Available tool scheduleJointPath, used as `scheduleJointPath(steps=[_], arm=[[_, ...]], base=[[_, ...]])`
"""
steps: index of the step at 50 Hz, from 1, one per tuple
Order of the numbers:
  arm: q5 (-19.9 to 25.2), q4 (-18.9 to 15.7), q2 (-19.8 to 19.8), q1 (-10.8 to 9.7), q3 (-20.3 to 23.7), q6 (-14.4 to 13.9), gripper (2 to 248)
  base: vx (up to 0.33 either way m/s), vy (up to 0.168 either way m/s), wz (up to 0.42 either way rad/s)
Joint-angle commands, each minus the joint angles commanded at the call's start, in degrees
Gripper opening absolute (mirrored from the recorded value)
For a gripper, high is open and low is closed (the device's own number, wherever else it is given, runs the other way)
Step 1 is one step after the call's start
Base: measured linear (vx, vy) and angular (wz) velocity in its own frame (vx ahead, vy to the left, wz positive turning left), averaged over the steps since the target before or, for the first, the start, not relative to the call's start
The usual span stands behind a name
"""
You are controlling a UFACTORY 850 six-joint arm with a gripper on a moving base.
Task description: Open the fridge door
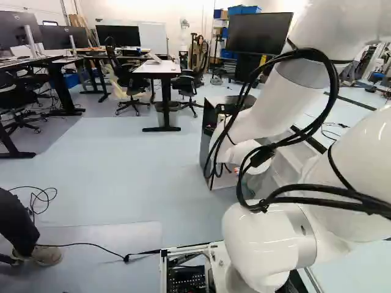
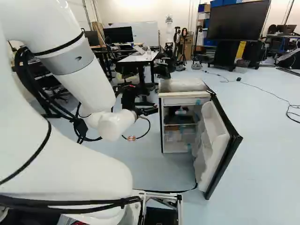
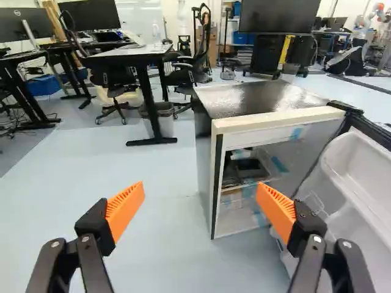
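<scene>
ahead and right of gripper [image 2: 153, 109]: fridge [image 3: 256, 99], door [image 2: 216, 149] swung open; 2 fingers [image 3: 125, 209] wide apart.

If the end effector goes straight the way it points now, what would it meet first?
The end effector would probably meet the fridge cabinet, near its front edge away from the door; depth is unclear, so it may just miss.

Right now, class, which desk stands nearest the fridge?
The white-topped desk with the grey bin by its leg; the other desks all stand farther from the fridge.
</scene>
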Motion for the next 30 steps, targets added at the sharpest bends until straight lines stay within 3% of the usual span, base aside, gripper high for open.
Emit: scheduleJointPath(steps=[30], arm=[[-1.5,-4.2,2.5,1.1,1.9,0.6,247]], base=[[0.0,0.0,0.0]])
